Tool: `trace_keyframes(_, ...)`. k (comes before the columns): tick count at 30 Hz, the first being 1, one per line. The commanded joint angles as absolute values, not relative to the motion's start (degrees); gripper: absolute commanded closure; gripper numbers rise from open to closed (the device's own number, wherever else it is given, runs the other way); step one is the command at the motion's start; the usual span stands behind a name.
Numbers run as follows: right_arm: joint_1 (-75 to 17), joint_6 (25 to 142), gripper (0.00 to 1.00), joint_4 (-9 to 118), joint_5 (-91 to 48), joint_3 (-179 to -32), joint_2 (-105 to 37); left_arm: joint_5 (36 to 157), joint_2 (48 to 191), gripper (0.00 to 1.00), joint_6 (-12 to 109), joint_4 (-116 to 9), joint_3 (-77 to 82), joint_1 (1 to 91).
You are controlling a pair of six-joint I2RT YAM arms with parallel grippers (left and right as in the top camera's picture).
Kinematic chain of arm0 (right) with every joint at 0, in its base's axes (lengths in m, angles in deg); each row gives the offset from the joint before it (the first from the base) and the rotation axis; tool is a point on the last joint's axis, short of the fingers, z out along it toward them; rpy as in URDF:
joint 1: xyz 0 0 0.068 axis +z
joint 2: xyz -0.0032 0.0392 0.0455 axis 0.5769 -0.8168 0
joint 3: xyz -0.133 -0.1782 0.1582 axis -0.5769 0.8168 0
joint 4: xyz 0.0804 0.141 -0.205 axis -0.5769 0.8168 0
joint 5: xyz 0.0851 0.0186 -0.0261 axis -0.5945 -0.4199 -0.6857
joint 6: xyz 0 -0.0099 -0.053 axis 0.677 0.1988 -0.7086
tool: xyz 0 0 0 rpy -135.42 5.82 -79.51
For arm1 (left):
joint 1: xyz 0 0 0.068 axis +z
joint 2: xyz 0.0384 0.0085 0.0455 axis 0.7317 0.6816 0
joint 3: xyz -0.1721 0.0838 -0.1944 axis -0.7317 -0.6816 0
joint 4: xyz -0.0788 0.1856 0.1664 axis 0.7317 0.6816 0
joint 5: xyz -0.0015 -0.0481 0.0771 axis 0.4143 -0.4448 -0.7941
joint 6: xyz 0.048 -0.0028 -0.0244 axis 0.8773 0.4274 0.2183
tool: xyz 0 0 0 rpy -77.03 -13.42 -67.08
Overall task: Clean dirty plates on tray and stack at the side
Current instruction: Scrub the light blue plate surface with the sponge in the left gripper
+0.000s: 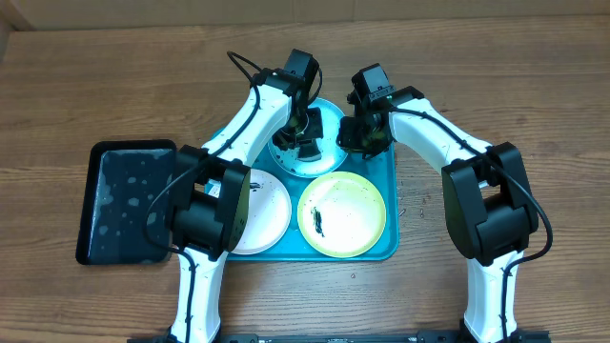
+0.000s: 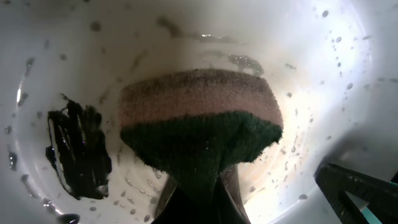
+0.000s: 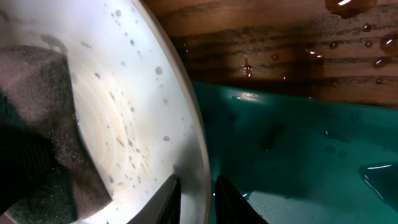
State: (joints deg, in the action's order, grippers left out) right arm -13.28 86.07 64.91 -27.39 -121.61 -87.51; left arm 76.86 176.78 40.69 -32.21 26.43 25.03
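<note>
The turquoise tray (image 1: 389, 205) holds three plates. The light blue plate (image 1: 329, 119) lies at the back and fills the left wrist view (image 2: 311, 74), wet, with a black smear (image 2: 78, 152). My left gripper (image 1: 303, 129) (image 2: 199, 186) is shut on a green-and-pink sponge (image 2: 199, 124) pressed onto that plate. My right gripper (image 1: 367, 133) (image 3: 198, 196) is part open around the plate's right rim (image 3: 186, 112), over the tray floor (image 3: 298, 149). The white plate (image 1: 267, 214) is at front left. The yellow-green plate (image 1: 348, 214) with a black smear is at front right.
A smaller black tray (image 1: 124, 200) with wet spots lies left of the turquoise tray. Water drops lie on the wooden table (image 1: 419, 200) right of the tray and behind it (image 3: 280, 43).
</note>
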Motion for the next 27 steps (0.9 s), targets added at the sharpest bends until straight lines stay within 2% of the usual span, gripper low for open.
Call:
trace_keyframes(1, -13.08, 86.1, 0.79, 64.82, -27.46, -121.26, -87.99, 76.51, 177.79, 0.96, 40.29, -31.56, 27.59, 25.54)
trace_keyframes(7, -13.08, 86.1, 0.79, 64.8, -27.46, -121.26, -87.99, 76.57, 177.92, 0.96, 40.34, -32.13, 27.61, 25.51)
trace_keyframes(13, -13.08, 85.92, 0.8, 65.59, -27.39, -121.26, -87.99, 62.45, 178.03, 0.96, 40.34, -31.29, 26.32, 25.75)
trace_keyframes(15, -13.08, 85.64, 0.85, 65.94, -26.73, -121.26, -87.99, 54.71, 178.05, 0.96, 40.82, -30.97, 26.32, 25.93)
trace_keyframes(17, -13.08, 85.62, 0.96, 66.2, -25.64, -121.26, -87.99, 52.29, 178.05, 0.96, 42.3, -30.99, 26.32, 26.32)
trace_keyframes(27, -13.08, 84.54, 0.96, 67.18, -25.25, -121.26, -87.99, 50.47, 178.01, 0.96, 45.54, -30.07, 28.12, 28.29)
